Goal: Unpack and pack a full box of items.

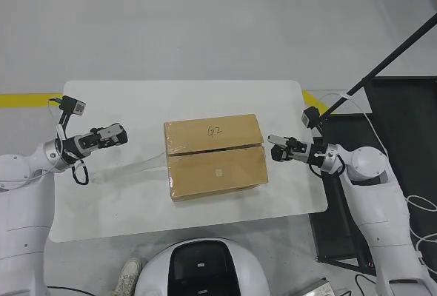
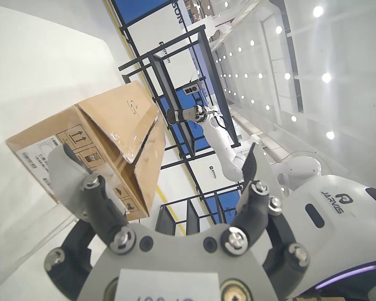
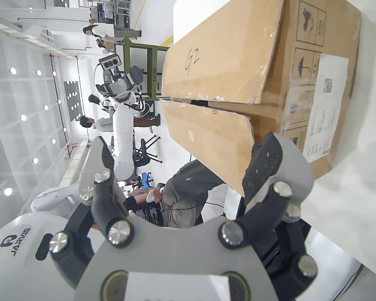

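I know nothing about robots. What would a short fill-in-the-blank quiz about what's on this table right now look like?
1. The cardboard box rests on a ____ table.
2. The box's top flaps are ____, not opened out.
3. The left end effector and right end effector sit on opposite sides of the box, each empty with its fingers ____.
Missing words: white; closed; open.

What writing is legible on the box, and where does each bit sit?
"G2": handwritten on the far top flap of the box.
White label on the box's end: print too small to read.
Handling symbols beside it: pictures, no words.
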You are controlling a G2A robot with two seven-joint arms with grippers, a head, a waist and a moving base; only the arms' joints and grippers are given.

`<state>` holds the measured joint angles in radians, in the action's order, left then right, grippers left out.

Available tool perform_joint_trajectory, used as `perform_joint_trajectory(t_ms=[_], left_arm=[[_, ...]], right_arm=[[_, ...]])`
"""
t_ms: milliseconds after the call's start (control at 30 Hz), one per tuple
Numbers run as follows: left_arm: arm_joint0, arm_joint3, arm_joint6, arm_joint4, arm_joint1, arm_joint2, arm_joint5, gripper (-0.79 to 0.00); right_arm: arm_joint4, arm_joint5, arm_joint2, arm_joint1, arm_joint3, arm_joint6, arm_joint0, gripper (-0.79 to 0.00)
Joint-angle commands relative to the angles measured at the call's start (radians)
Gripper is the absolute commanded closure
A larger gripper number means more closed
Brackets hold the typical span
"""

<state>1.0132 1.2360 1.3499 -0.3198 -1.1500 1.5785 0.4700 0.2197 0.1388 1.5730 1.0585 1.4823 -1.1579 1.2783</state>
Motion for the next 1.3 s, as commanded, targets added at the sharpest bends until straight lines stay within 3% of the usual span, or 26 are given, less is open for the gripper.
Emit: perform_joint_trajectory(t_ms=[0, 167, 267, 500, 833, 1267], left_arm=[[0.000, 0.000, 0.000, 0.000, 0.000, 0.000, 0.000, -0.785], [0.000, 0.000, 0.000, 0.000, 0.000, 0.000, 0.000, -0.785], [0.018, 0.047, -0.014, 0.001, 0.000, -0.023, -0.010, -0.785], [0.032, 0.083, -0.073, 0.000, 0.007, -0.084, 0.073, -0.785], [-0.001, -0.063, -0.087, -0.158, 0.025, -0.168, 0.087, -0.785], [-0.001, -0.063, -0.087, -0.158, 0.025, -0.168, 0.087, -0.785]], right_arm=[[0.000, 0.000, 0.000, 0.000, 0.000, 0.000, 0.000, -0.785], [0.000, 0.000, 0.000, 0.000, 0.000, 0.000, 0.000, -0.785], [-0.009, 0.038, -0.020, 0.000, 0.006, -0.010, 0.011, -0.785], [0.034, 0.118, -0.062, -0.002, -0.099, -0.087, -0.039, -0.785], [0.077, 0.216, -0.113, 0.003, -0.231, -0.068, -0.128, -0.785], [0.107, 0.257, -0.186, 0.005, -0.302, -0.131, -0.173, -0.785]])
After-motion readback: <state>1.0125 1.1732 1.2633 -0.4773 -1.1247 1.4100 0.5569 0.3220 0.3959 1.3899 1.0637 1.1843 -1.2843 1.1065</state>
